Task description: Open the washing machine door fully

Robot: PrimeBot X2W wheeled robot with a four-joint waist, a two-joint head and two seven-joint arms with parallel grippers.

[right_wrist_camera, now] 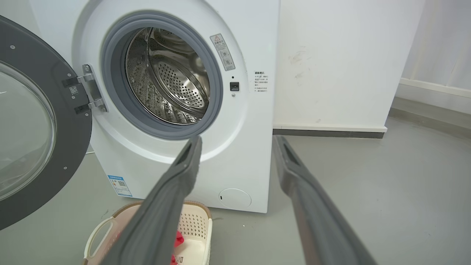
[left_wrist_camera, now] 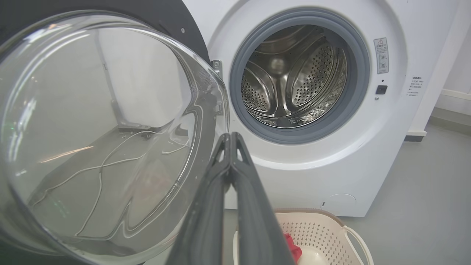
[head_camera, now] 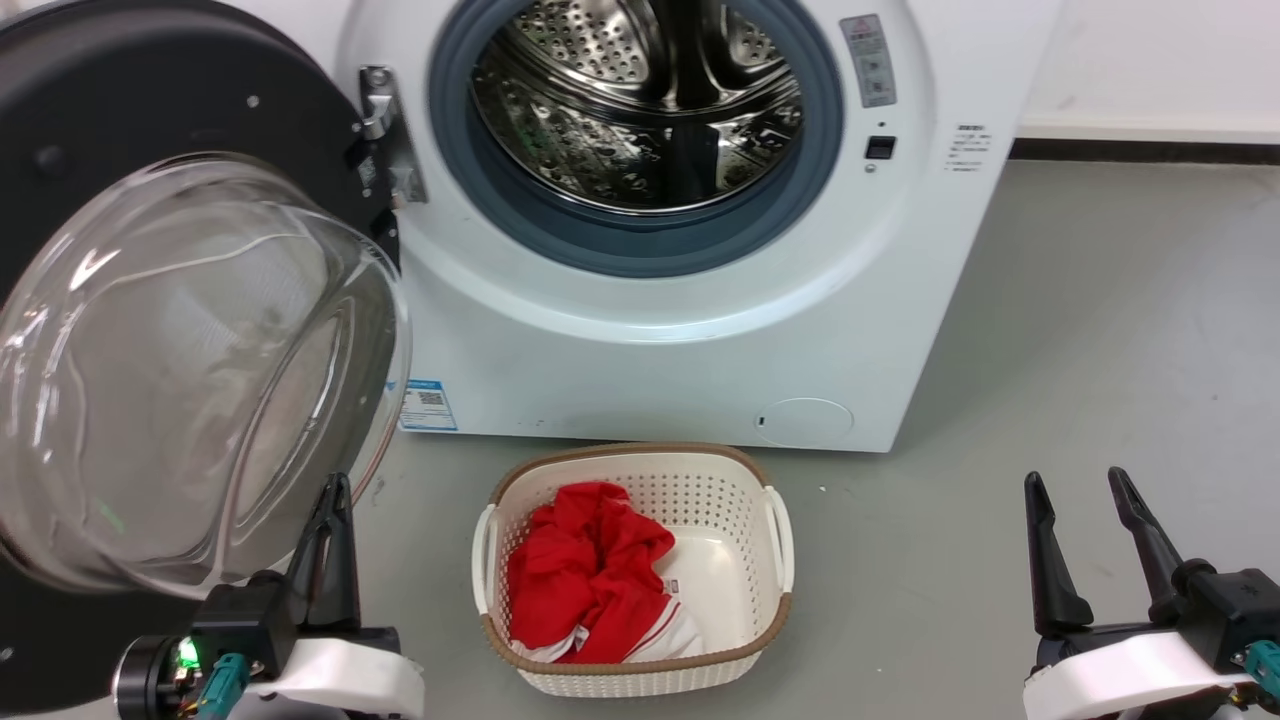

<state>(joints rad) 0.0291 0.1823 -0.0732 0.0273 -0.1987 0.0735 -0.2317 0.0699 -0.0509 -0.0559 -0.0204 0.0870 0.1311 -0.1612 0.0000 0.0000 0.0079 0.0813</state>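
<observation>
Door [head_camera: 150, 100] stood swung wide, just left of left gripper [head_camera: 337, 495]; fingers pressed together, holding nothing. Risk was tips sliding off curved glass [head_camera: 190, 370] on push, or hinge [head_camera: 378, 105] overstrained. Basket [head_camera: 620, 452] right of it: snag risk. Right gripper [head_camera: 1075, 485] was spread, idle. Door's left edge was cut off; tip-glass contact unclear.

We find the door [head_camera: 180, 370] hanging left of the washing machine [head_camera: 700, 330]; a basket [head_camera: 620, 452] stands on the floor [head_camera: 1100, 350] before the machine; clothes [head_camera: 590, 570] lie in the basket's left half.
</observation>
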